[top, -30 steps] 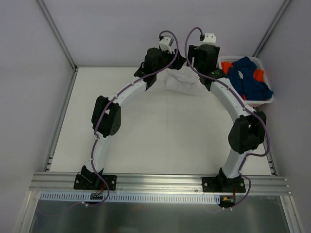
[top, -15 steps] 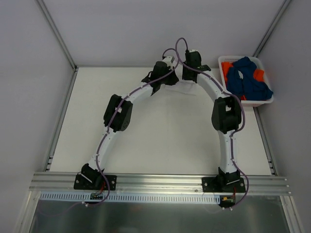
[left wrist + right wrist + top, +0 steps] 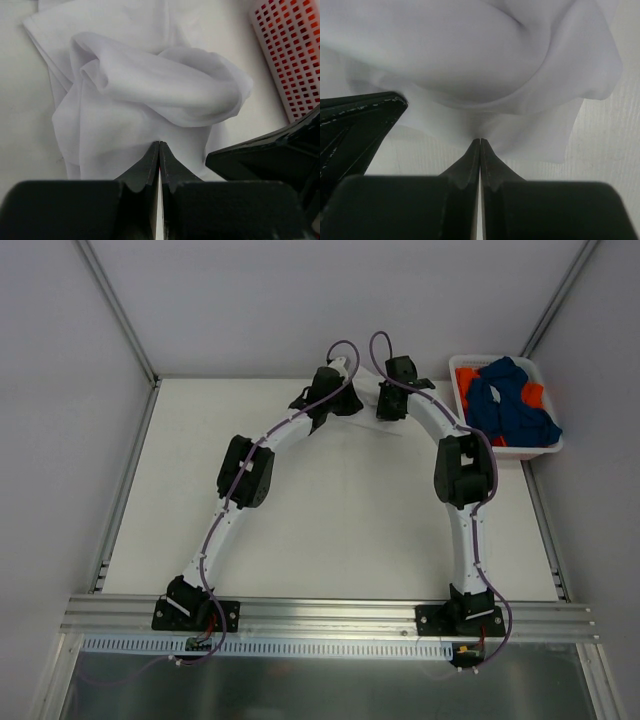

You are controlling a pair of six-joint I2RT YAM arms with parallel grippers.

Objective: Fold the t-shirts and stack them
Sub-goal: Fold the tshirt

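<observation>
Plainly light, limp and thin, the white shirt (image 3: 150, 90) lies crumpled at the far edge of the table (image 3: 330, 520) near the basket (image 3: 295, 55), with the left gripper (image 3: 159, 145) and right gripper (image 3: 480, 141) each shut just above its near edge; it will likely sag and bunch, so corners or hem make surer holds.

Bright, even, diffuse light throughout; shadows on the table (image 3: 330, 530) are faint. In the wrist views the left gripper (image 3: 159, 146) and right gripper (image 3: 480, 141) blur toward the bottom edge, and the white t-shirt (image 3: 150, 90) shows soft grey fold shadows.
</observation>
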